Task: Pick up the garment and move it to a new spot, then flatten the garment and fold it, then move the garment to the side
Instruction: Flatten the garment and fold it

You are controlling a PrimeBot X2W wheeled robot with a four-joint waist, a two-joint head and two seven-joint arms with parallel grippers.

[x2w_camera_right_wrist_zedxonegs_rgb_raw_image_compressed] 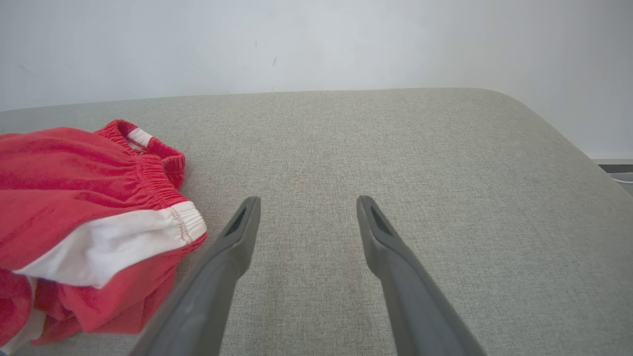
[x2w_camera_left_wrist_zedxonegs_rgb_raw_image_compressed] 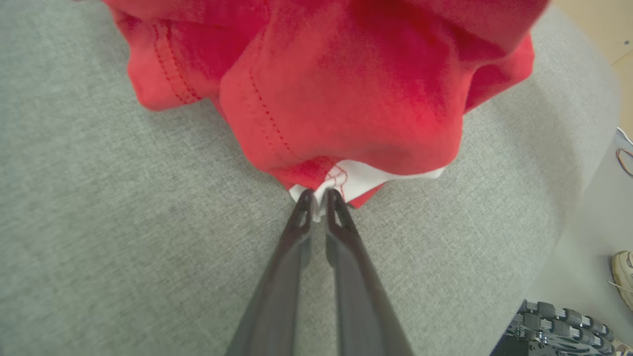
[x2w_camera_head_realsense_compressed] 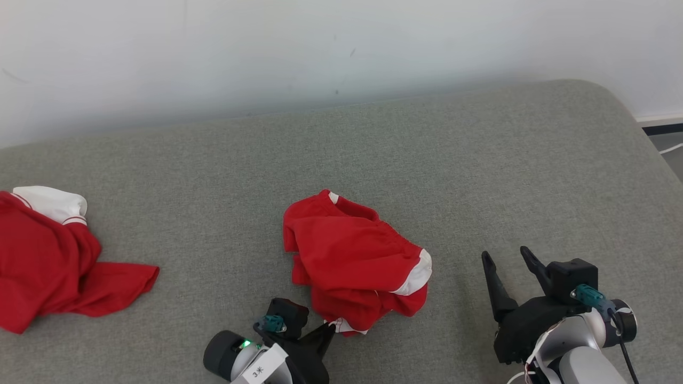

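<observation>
1. The garment is a pair of red shorts with a gathered waistband and white panels at the hem. It lies in a crumpled heap rather than spread out.
2. It sits on the grey fabric-covered surface, about midway between the left and right edges and close to the front edge. The left wrist view shows the garment bunched in thick folds, with red stitching lines along the seams. The right wrist view shows the garment with its elastic waistband and a white band facing the right arm.
3. The left fingers reach the heap's front edge. Up close, the left fingers are drawn almost together, with a scrap of the white hem pinched between their tips. The rest of the heap rests on the surface.
4. The right fingers are spread wide with nothing between them, just to the right of the garment and not touching it. Along the arm, the right fingers point over bare grey fabric towards the back edge.
5. A second red and white garment lies crumpled at the left edge, well apart from the first.
6. A pale shoe is on the floor beyond the surface's rounded corner.
</observation>
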